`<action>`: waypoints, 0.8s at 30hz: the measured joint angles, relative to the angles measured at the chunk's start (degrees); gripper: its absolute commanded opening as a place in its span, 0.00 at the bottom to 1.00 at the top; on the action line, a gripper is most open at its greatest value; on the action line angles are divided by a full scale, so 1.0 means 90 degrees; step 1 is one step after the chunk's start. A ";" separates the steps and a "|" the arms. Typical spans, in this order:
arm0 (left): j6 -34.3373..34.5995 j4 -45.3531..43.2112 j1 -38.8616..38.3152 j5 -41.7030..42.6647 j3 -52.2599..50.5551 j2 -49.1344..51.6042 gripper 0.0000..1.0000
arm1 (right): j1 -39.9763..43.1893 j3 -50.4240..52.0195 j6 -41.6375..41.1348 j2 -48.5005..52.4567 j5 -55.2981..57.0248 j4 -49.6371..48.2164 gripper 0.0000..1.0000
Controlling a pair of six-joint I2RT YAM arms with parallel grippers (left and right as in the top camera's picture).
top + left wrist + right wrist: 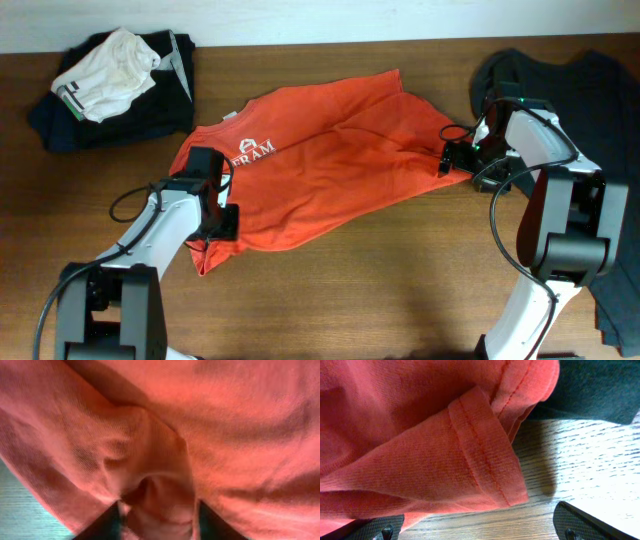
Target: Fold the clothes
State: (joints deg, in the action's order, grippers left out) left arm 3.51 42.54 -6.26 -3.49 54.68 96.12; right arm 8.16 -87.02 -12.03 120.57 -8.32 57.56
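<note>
The red-orange T-shirt [330, 170] lies spread and wrinkled across the middle of the wooden table, its white lettering facing up near the left. My left gripper [215, 200] sits on the shirt's lower left part. In the left wrist view its fingers [160, 522] are closing on a bunched fold of the red fabric [225, 420]. My right gripper [450, 158] is at the shirt's right edge. In the right wrist view it [480, 527] is wide open just above the table, with a hemmed edge of the shirt [485, 460] lying just ahead of the fingers.
A larger dark grey T-shirt [600, 90] lies at the right edge, under the right arm, and shows in the right wrist view [590, 390]. A pile of white, black and navy garments [110, 85] sits at the back left. Bare wood table [400, 280] lies in front.
</note>
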 measured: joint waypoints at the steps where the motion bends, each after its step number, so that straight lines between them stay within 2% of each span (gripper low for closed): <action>1: 0.0002 0.0002 0.0000 0.0000 -0.0005 0.0000 0.10 | 0.0000 0.0000 0.0000 0.0000 0.0000 0.0002 0.99; 2: -0.0007 0.0000 0.0000 -0.0002 -0.0005 0.0000 0.00 | 0.0000 0.0000 0.0002 0.0000 0.0000 0.0000 0.99; 4: -0.0019 0.0002 0.0000 -0.0002 -0.0005 0.0000 0.00 | 0.0000 0.0000 0.0000 0.0000 0.0000 0.0000 0.94; 5: -0.0032 0.0027 0.0000 0.0000 -0.0005 0.0000 0.00 | 0.0000 0.0000 0.0017 0.0000 -0.0007 0.0000 0.82; 7: -0.0007 0.0257 0.0000 -0.0032 0.0019 -0.0015 0.00 | 0.0000 -0.0007 -0.0027 0.0000 -0.0073 0.0061 0.64; 8: 0.0053 0.0500 0.0000 -0.0087 0.0056 -0.0112 0.00 | 0.0000 -0.0049 0.0019 0.0000 -0.0107 0.0350 0.60; 10: 0.0211 0.0906 0.0000 -0.0160 0.0279 -0.0641 0.00 | 0.0007 -0.0250 -0.0041 -0.0005 -0.0129 0.0612 0.65; 11: 0.0257 0.0981 0.0000 -0.0168 0.0374 -0.0916 0.00 | 0.0017 -0.0340 -0.0022 -0.0005 -0.0141 0.0763 0.70; 12: 0.0335 0.1120 0.0000 -0.0170 0.0500 -0.1321 0.00 | 0.0036 -0.0508 -0.0034 -0.0049 -0.0146 0.0940 0.80; 15: 0.0610 0.1430 0.0000 -0.0364 0.0780 -0.2550 0.00 | 0.0097 -0.0607 0.0010 -0.0095 -0.0214 0.1188 0.84; 18: 0.0716 0.1450 0.0000 -0.0549 0.0806 -0.3444 0.00 | 0.0051 -0.0607 0.0313 -0.0095 -0.0532 0.1277 0.99; 24: 0.1095 0.1537 -0.0002 -0.0996 0.0821 -0.4172 0.00 | -0.0624 -0.0223 0.0595 -0.0107 -0.0767 0.1311 0.99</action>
State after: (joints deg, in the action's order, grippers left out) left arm 13.37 56.38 -6.28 -12.45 62.06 58.57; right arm 2.55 -89.03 -6.68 119.61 -15.22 69.36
